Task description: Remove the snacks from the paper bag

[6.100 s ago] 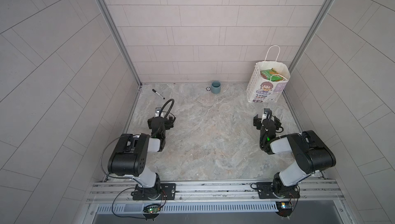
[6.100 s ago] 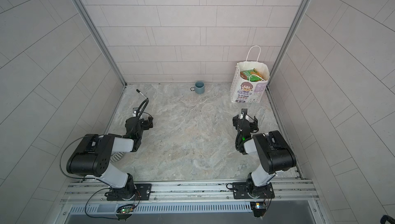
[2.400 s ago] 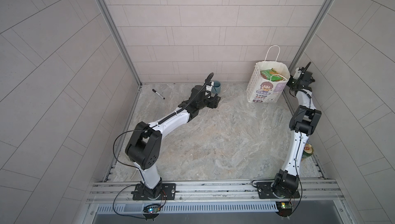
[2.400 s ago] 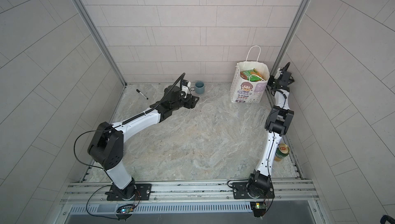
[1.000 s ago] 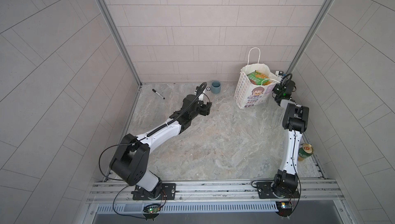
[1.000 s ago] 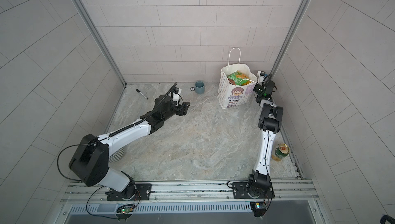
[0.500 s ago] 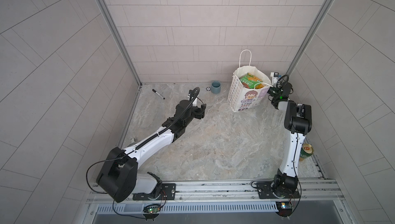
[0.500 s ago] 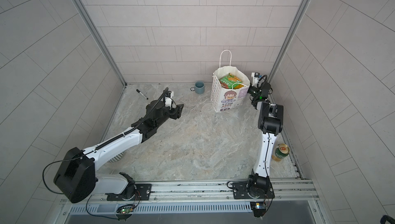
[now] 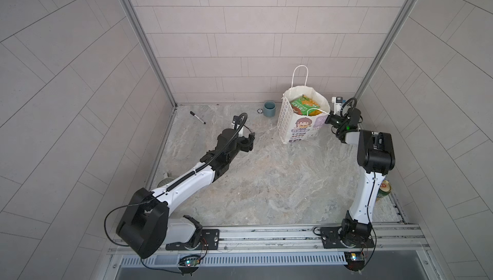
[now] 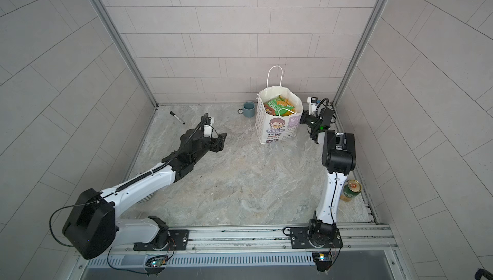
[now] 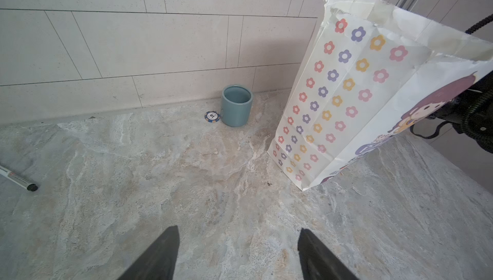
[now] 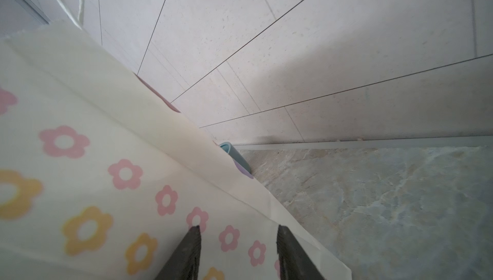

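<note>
Top views first: the tall white paper bag with cord handles and a cartoon girl print (image 9: 296,129) stands at the back right of the veined grey marble tabletop (image 9: 266,180), close to the back wall. Its mouth is open and the glossy green and orange snack packets (image 9: 302,103) are all inside. A small grey-blue cup (image 9: 269,109) sits just beside the bag's left side, and a slim black marker pen (image 9: 197,117) lies well off to the left. The right gripper (image 9: 328,119) is up against the bag's right side, squeezed between bag and wall corner (tight over there). The left gripper (image 9: 249,144) hangs over bare marble, well apart from the bag, with loads of open room between.

Left wrist: the black fingers (image 11: 160,254) are spread wide with nothing between them. The bag looks tilted rather than upright, its creased side covered in little flower prints.

Right wrist: the fingers (image 12: 186,254) are roughly half apart, tips right at the flowered paper. I can't tell if they're pinching it.
</note>
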`<state>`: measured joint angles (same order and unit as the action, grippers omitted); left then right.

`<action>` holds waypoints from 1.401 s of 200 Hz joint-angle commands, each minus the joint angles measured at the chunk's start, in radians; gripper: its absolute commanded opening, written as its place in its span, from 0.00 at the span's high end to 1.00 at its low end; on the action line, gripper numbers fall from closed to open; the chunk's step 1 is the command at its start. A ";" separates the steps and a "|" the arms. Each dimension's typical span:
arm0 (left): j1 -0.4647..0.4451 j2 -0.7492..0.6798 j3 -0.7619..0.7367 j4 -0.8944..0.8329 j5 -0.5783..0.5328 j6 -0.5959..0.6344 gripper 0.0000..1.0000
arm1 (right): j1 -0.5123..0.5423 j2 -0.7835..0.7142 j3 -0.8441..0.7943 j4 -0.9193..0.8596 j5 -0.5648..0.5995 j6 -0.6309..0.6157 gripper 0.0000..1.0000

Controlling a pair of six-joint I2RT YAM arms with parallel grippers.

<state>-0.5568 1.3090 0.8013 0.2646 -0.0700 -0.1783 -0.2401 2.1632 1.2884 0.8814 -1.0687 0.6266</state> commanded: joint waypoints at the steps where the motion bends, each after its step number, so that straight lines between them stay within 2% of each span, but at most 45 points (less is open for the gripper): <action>1: 0.004 -0.031 -0.022 0.011 -0.035 0.015 0.24 | 0.046 -0.082 -0.046 -0.077 -0.011 -0.104 0.52; 26: 0.005 -0.039 -0.034 0.031 -0.052 0.011 0.23 | 0.101 -0.149 -0.086 -0.311 0.079 -0.285 0.52; 41: 0.006 -0.046 -0.033 0.030 -0.066 0.016 0.22 | 0.144 -0.181 -0.113 -0.364 0.137 -0.327 0.51; 74: 0.040 -0.062 -0.006 0.019 -0.063 0.016 0.21 | 0.246 -0.240 -0.183 -0.339 0.221 -0.249 0.51; 109: 0.133 -0.072 0.073 -0.021 0.015 -0.021 0.21 | 0.400 -0.339 -0.319 -0.346 0.427 -0.231 0.51; 135: 0.164 -0.087 0.088 -0.020 0.025 -0.028 0.21 | 0.485 -0.412 -0.426 -0.274 0.493 -0.144 0.51; 148: 0.170 -0.088 0.085 -0.018 0.032 -0.030 0.21 | 0.524 -0.467 -0.463 -0.303 0.552 -0.139 0.50; 179: 0.171 -0.120 0.056 -0.027 -0.001 -0.054 0.21 | 0.510 -0.588 -0.445 -0.492 0.738 -0.171 0.41; 195: 0.172 -0.162 0.025 -0.004 -0.032 -0.104 0.22 | 0.495 -0.653 -0.385 -0.657 0.904 -0.196 0.32; 202: 0.172 -0.180 0.018 -0.001 -0.043 -0.120 0.20 | 0.487 -0.675 -0.356 -0.710 0.953 -0.195 0.22; 207: 0.172 -0.194 0.017 -0.006 -0.056 -0.128 0.13 | 0.475 -0.688 -0.343 -0.733 0.983 -0.149 0.03; 211: 0.171 -0.203 0.018 -0.010 -0.065 -0.136 0.04 | 0.455 -0.694 -0.339 -0.737 0.997 -0.082 0.01; 216: 0.171 -0.216 0.017 -0.015 -0.078 -0.145 0.00 | 0.420 -0.696 -0.338 -0.750 0.992 0.031 0.01; 223: 0.172 -0.231 0.017 -0.017 -0.091 -0.155 0.00 | 0.355 -0.690 -0.344 -0.698 0.858 0.145 0.01; 232: 0.173 -0.243 0.025 -0.029 -0.098 -0.165 0.00 | 0.276 -0.657 -0.368 -0.492 0.613 0.211 0.02; 241: 0.173 -0.252 0.052 -0.076 -0.099 -0.176 0.00 | 0.248 -0.634 -0.341 -0.450 0.526 0.251 0.05; 252: 0.173 -0.262 0.093 -0.151 -0.092 -0.194 0.00 | 0.260 -0.658 -0.274 -0.576 0.534 0.146 0.12; 257: 0.173 -0.267 0.105 -0.170 -0.077 -0.197 0.00 | 0.284 -0.685 -0.237 -0.662 0.582 0.050 0.21; 266: 0.173 -0.277 0.123 -0.199 -0.047 -0.197 0.03 | 0.328 -0.721 -0.189 -0.776 0.661 -0.071 0.31; 280: 0.174 -0.287 0.158 -0.263 -0.009 -0.197 0.05 | 0.396 -0.752 -0.101 -0.909 0.707 -0.268 0.36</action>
<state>-0.3882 1.0508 0.8848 0.1230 -0.1295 -0.3504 0.0368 1.4994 1.0538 0.1886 -0.3828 0.6224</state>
